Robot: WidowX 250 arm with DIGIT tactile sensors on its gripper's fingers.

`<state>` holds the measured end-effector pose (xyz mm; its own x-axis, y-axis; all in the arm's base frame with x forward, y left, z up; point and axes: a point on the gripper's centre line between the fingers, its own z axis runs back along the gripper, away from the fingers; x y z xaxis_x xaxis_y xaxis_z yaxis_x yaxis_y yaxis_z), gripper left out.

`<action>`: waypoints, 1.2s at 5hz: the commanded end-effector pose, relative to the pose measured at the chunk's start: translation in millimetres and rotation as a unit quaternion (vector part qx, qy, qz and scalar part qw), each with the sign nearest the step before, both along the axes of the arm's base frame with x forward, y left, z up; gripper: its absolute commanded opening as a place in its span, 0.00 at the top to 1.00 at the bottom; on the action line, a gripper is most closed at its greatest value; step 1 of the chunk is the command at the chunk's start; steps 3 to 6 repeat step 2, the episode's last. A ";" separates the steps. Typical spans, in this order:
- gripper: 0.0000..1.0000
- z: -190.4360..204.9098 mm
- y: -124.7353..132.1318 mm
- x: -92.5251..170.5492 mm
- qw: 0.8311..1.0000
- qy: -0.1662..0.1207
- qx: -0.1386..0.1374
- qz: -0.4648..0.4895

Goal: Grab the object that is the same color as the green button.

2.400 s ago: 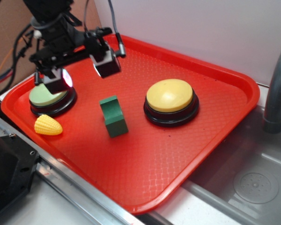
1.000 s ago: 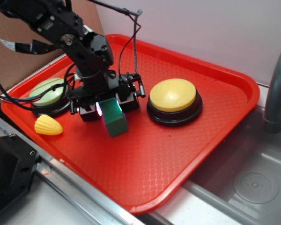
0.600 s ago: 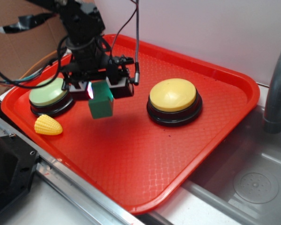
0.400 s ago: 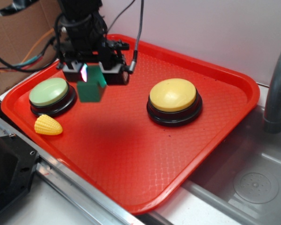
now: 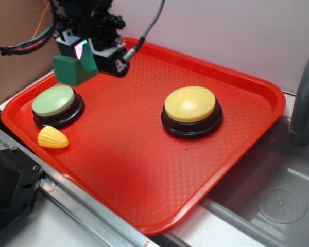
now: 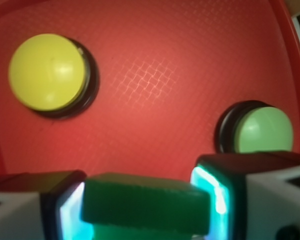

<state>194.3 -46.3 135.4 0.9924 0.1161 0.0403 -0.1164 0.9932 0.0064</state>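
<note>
Wrist: green block crosswise between jaws

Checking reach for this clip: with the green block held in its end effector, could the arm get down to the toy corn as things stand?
Probably not to grasp it. The end effector is shut on the green block, though nothing stands over the corn.
</note>
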 end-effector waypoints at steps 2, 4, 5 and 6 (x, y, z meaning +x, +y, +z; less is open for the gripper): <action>1.00 29.8 13.2 17.8 0.998 -0.058 -0.012 -0.022; 1.00 29.8 13.2 17.8 0.998 -0.058 -0.012 -0.022; 1.00 29.8 13.2 17.8 0.998 -0.058 -0.012 -0.022; 1.00 29.8 13.2 17.8 0.998 -0.058 -0.012 -0.022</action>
